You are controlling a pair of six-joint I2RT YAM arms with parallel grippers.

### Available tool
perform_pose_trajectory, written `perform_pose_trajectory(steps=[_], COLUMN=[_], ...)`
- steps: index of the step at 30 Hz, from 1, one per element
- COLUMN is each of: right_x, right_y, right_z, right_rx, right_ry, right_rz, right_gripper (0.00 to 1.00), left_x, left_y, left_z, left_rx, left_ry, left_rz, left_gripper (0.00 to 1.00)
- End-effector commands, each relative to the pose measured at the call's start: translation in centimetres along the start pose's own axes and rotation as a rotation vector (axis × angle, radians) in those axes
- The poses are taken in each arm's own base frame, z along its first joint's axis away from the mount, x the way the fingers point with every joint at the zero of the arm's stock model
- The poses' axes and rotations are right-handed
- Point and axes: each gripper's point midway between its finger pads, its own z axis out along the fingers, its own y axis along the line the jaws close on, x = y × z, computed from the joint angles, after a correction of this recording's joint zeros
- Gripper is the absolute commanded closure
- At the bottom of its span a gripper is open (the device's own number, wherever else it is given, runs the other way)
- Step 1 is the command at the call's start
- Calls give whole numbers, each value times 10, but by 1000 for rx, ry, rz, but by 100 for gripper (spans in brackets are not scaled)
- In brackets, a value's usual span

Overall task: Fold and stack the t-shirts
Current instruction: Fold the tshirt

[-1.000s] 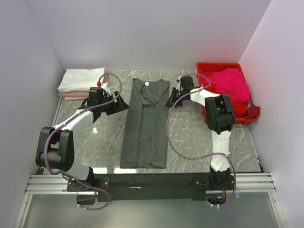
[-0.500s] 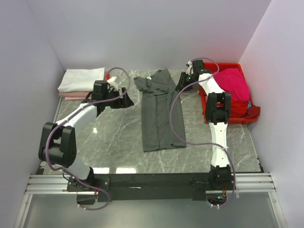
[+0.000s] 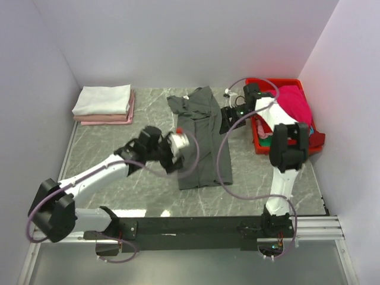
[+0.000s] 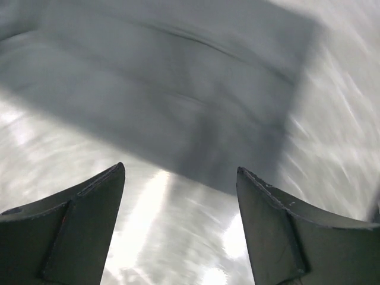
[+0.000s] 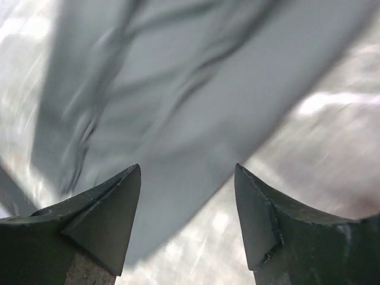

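Both pincers stood spread wide and empty. Left pincer (image 3: 181, 148) hung at the 9 o'clock edge of the charcoal tee (image 3: 199, 142), about mid-length. Its wrist view showed bare marble table (image 3: 255, 178) between the fingers and a corner of the tee just ahead, not touched as far as the blur allowed. Right pincer (image 3: 225, 117) sat just off the tee's 2 o'clock side, near the collar end. Its wrist view showed grey cloth beyond the fingers and nothing clamped. Whether it brushed the cloth, I can't tell; too smeared.

Tee lay mid-table as a long narrow strip, collar at 12, hem at 6, sides folded in, top end rumpled toward 11. My read: you had it lengthwise so each arm could work one side and fold it across next. It wasn't yet folded short, so you were mid-fold.

White tee (image 3: 104, 98) on pale pink tee (image 3: 101, 121) sat stacked at 10 o'clock, well apart, likely your drop spot. Red crate (image 3: 273, 81) at 2 o'clock held the magenta tee (image 3: 295, 105), close to your right arm for the next pick, I'd judge.
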Motion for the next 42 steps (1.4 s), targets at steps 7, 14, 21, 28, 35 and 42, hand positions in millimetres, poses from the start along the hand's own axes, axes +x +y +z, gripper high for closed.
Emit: perform_pose_trajectory(steps=[7, 14, 21, 28, 35, 42], right_x=[19, 77, 141, 147, 197, 195], right_y=[101, 119, 120, 113, 103, 98], right_z=[-87, -84, -74, -73, -50, -21], right_rx=[-20, -116, -167, -109, -127, 12], right_ry=[-260, -229, -158, -168, -111, -90], right_rz=[-630, -849, -1066, -1099, -1380, -1526], right_gripper=[21, 16, 13, 14, 10, 10], left_x=[52, 81, 92, 113, 129, 129], left_y=[-68, -107, -116, -113, -102, -104], left_z=[9, 34, 51, 60, 65, 62], left_rx=[155, 223, 220, 208, 152, 150], left_ry=[117, 224, 260, 350, 396, 384], left_rz=[413, 499, 538, 550, 548, 537], left_gripper=[21, 27, 28, 36, 61, 99])
